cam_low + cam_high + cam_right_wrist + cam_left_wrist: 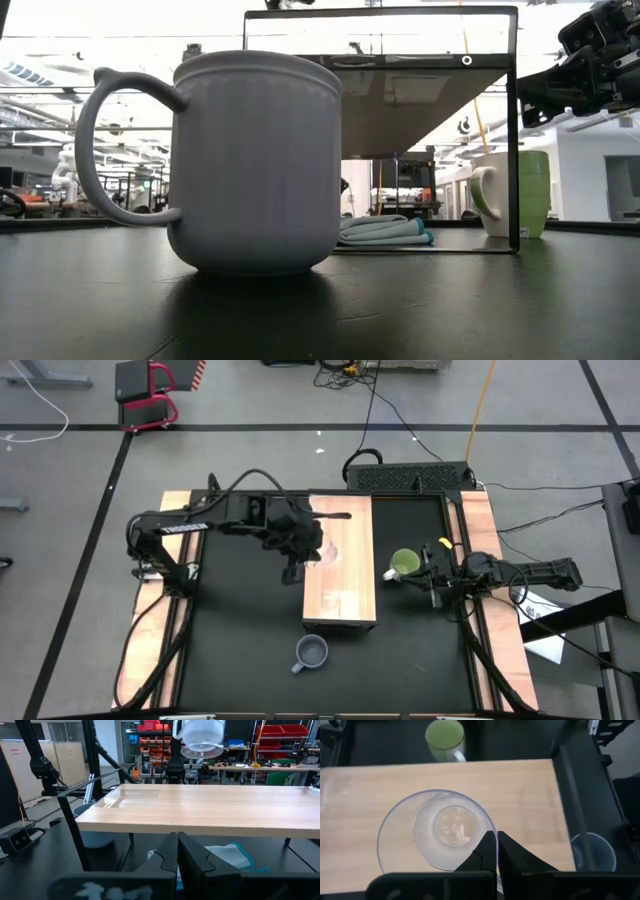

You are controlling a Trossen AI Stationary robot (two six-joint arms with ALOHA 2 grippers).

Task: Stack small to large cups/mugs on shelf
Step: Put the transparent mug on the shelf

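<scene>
The small clear glass cup (437, 832) hangs over the light wooden shelf (340, 595) in my left gripper (496, 851), which is shut on it. The right wrist view shows the cup (201, 739) lifted clear above the shelf top (210, 807). The lime-green mug (404, 564) stands on the black table just right of the shelf, its pale handle toward the shelf. The blue-grey mug (312, 651) stands on the table near the shelf's near end. My right gripper (430, 575) is shut and empty, just right of the green mug. My left gripper pinches the glass cup's wall at the rim (489, 831), one finger inside and one outside. The fingers come from above, pointing down. The cup hangs upright, mouth up, clear of the shelf.
A light blue cloth (385, 232) lies on the table under the shelf. The shelf stands on thin black legs (514, 140). Light wooden strips (160, 610) edge the table left and right. Bare shelf top lies on both sides of the cup.
</scene>
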